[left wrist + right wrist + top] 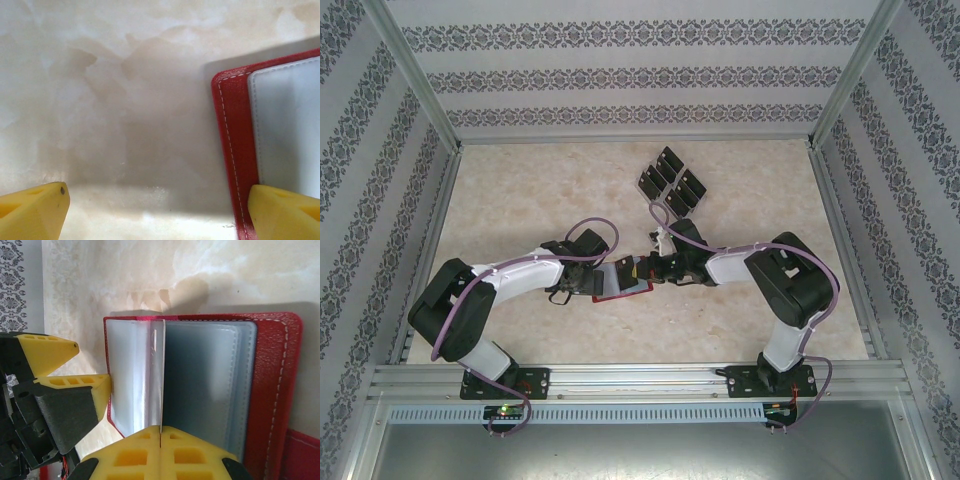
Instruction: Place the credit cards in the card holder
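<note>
— How is this step best done?
— A black card over the open card holder (272, 380) is pinched upright by the right pincer (160, 434), which is clamped on it. It should be slid into a pocket, with the red cover steadied by the left pincer (160, 210), whose fingers are spread wide at its edge.
— And the arms?
— Both are folded inward, meeting mid-table (520, 190). The credit cards (670, 180) are seen at the far side, close together.
</note>
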